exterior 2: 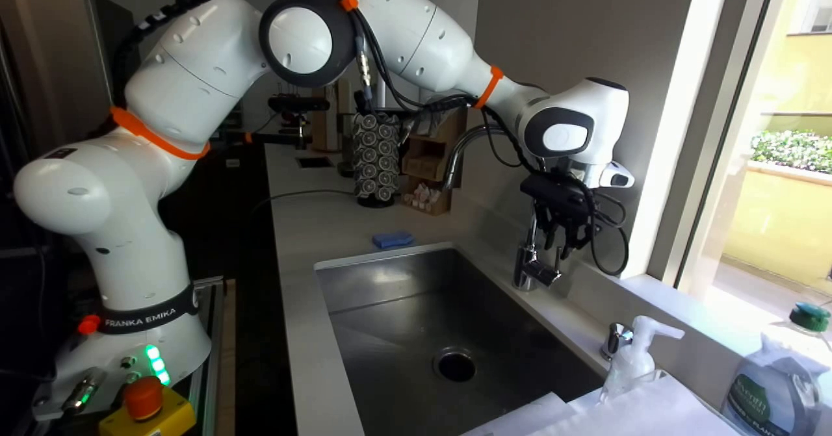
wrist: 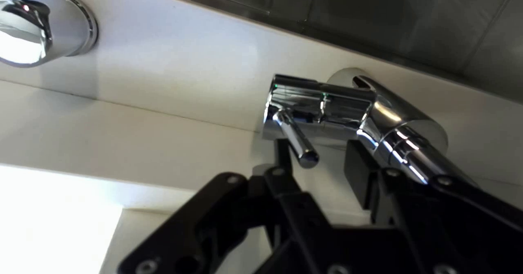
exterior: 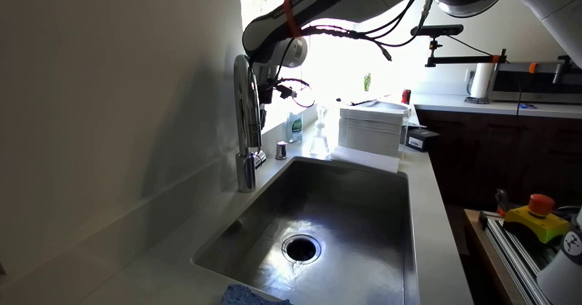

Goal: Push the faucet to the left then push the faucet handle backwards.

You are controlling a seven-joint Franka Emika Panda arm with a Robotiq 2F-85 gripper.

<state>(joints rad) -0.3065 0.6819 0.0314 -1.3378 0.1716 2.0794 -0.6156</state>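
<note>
- I see the gripper spread, holding nothing.
- Handle: looks rigid, probably slick; I'd push near its tip.
- Faucet: should swivel; push its free end.

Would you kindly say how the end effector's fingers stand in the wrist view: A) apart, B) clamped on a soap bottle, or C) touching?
A: the end effector shows a clear gap between its fingers, with the tip of the faucet handle visible in it.
</note>
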